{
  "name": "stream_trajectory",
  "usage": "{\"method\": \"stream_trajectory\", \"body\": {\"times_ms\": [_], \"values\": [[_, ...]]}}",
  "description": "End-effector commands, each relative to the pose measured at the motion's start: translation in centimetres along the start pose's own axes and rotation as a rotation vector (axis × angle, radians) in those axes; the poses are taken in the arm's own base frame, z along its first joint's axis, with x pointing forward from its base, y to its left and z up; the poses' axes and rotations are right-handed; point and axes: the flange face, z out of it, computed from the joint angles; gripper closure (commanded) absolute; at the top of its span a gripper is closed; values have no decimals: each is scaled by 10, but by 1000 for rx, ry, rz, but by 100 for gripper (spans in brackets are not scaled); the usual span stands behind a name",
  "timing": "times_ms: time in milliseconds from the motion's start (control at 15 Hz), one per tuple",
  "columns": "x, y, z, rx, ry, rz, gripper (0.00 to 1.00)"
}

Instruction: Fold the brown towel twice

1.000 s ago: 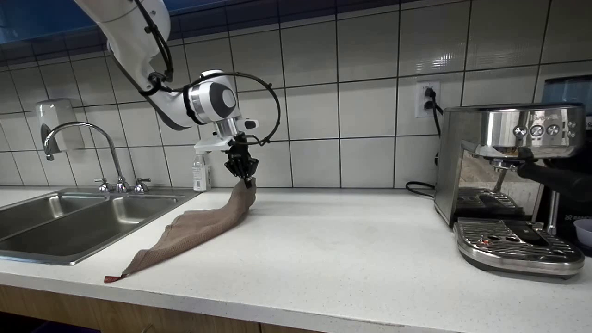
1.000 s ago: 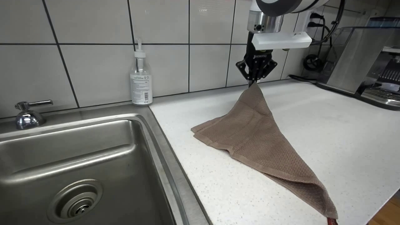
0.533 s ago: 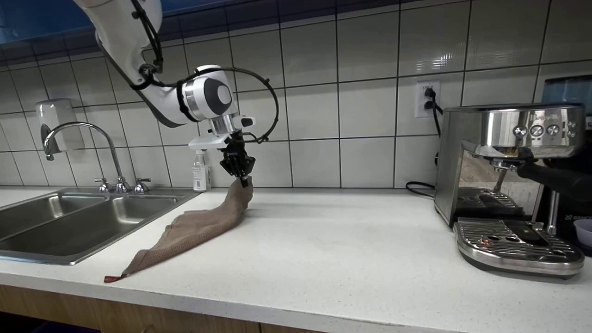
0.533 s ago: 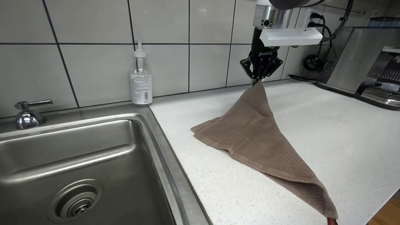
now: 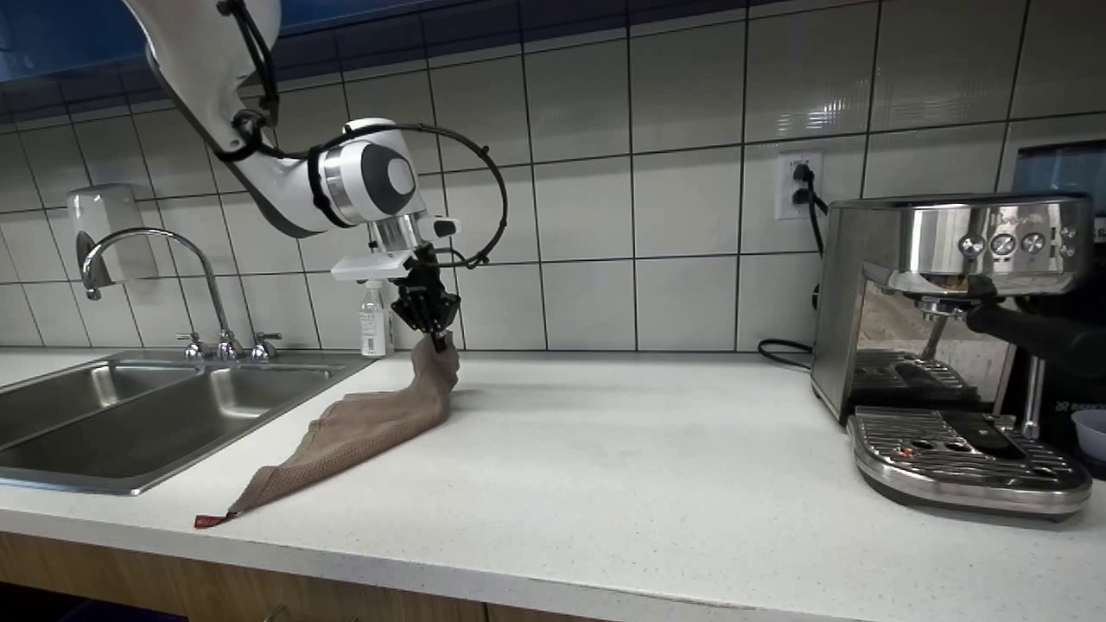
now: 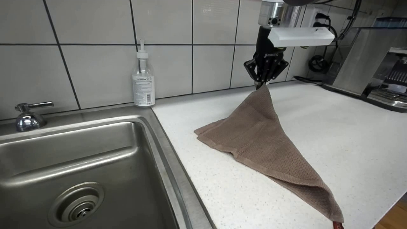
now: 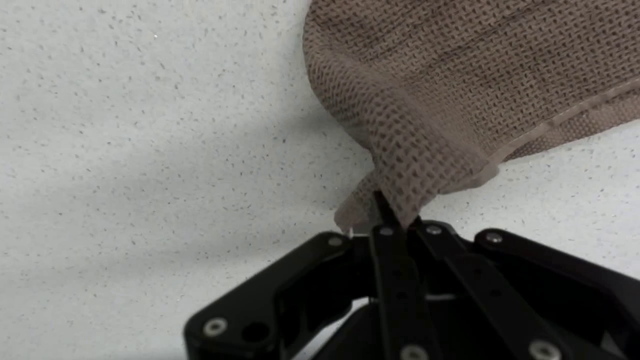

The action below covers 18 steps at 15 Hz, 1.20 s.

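A tiled wall [image 5: 683, 203] backs a speckled white countertop [image 5: 622, 484]. In an exterior view, the brown towel [image 5: 363, 423] lies on it beside the double-bowl sink [image 5: 173, 423], one end lifted and pinched in the Robotiq gripper [image 5: 441, 343]; only here does the gooseneck faucet [image 5: 205, 263] show whole. In an exterior view the sink strainer [image 6: 78, 203] shows, and doubled edges suggest one fold made; a second, then laying flat and release, seem left. The wrist view alone shows how the cloth bunches between the closed jaws.
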Motion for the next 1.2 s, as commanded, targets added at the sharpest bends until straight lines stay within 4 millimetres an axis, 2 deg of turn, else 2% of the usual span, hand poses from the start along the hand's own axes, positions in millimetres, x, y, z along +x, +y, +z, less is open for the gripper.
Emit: {"method": "stream_trajectory", "body": {"times_ms": [0,600,1133], "values": [[-18,-1,-17,5,30,-46,99],[-35,-1,-39,31,83,-63,99],[-61,-8,-49,29,118,-101,99]]}}
